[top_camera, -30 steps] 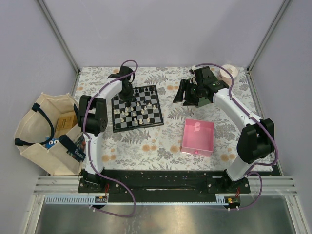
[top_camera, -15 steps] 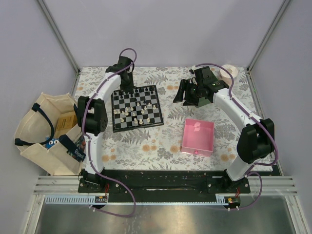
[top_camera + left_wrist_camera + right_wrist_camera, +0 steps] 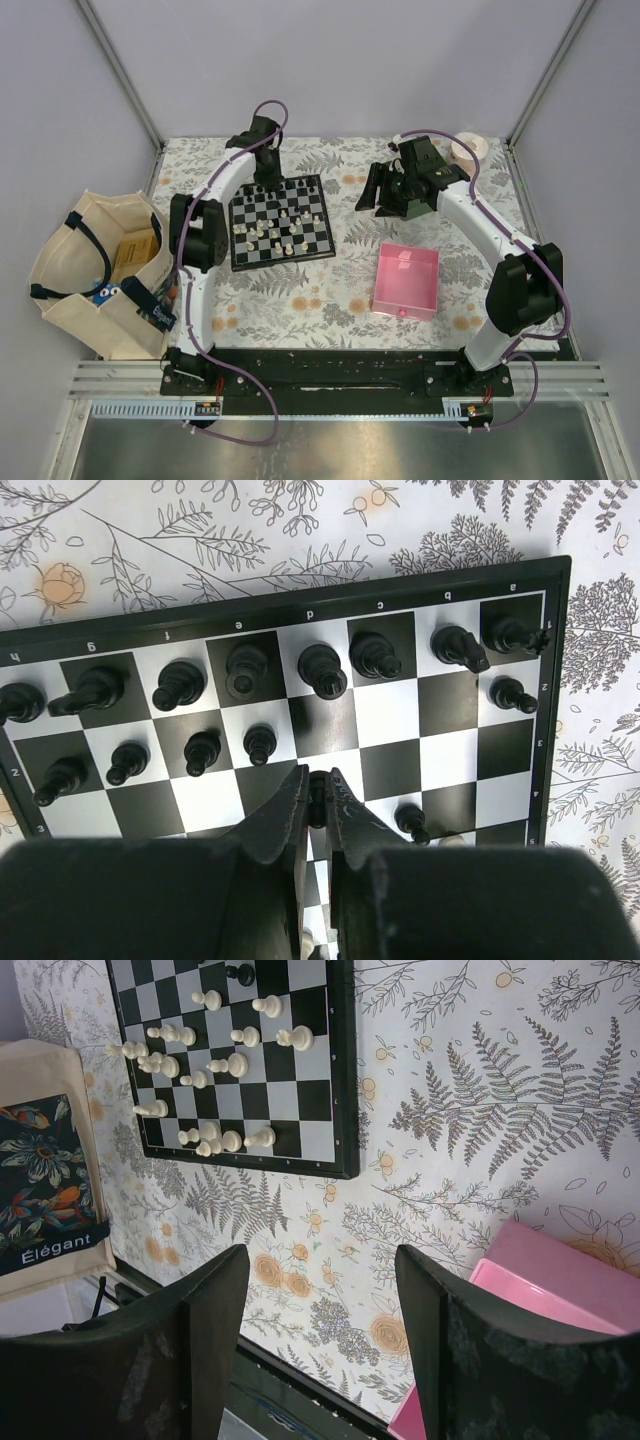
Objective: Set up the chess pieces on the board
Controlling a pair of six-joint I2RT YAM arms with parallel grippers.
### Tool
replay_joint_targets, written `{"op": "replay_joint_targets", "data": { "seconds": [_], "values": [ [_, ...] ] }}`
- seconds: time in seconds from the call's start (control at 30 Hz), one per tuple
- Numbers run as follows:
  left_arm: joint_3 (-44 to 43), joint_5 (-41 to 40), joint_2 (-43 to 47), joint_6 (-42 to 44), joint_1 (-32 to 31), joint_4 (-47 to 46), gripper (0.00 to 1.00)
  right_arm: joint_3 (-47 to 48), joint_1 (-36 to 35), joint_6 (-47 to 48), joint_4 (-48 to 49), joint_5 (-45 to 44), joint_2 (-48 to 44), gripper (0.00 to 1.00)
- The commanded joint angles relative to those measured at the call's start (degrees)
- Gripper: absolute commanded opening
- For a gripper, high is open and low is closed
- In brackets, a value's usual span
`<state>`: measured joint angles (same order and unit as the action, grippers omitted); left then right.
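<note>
From above, our left pincer [image 3: 268, 172] hangs over the far edge of the board [image 3: 283, 222]. Its wrist view shows it pinched shut, seemingly on a black piece [image 3: 317, 802]; we should lower it upright onto an empty pawn-row square without nudging its neighbours. Right wrist view: our right pincer [image 3: 320, 1335] gapes wide and empty above the desk [image 3: 480, 1090].

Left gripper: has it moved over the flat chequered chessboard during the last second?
Yes. The left gripper, shut on a small black chess piece, went from the middle of the flat chequered chessboard toward its far edge.

"Élégant" on the bag [image 3: 45, 1070]; letters a–h edging the board [image 3: 390, 702]
</note>
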<state>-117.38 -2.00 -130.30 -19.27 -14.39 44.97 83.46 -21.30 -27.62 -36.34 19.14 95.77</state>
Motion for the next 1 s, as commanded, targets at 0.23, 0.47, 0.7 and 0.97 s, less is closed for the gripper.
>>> {"op": "replay_joint_targets", "data": {
  "seconds": [0.23,0.47,0.7,0.97],
  "values": [
    [-0.9,-0.2,-1.3,-0.9,-0.7,-4.0,0.06,1.2,0.3,1.1,-0.9,0.2,-1.6,0.69],
    [-0.2,-1.4,-2.3,-1.5,-0.7,-4.0,0.06,1.3,0.3,1.1,-0.8,0.2,-1.5,0.69],
    [-0.4,-1.7,-3.5,-1.5,-0.6,-4.4,0.07,1.4,0.3,1.2,-1.0,0.0,-1.5,0.69],
    [-0.8,-1.9,-4.3,-1.7,-0.7,-4.5,0.09,1.4,0.3,1.3,-1.1,0.2,-1.2,0.69]
  ]
}}
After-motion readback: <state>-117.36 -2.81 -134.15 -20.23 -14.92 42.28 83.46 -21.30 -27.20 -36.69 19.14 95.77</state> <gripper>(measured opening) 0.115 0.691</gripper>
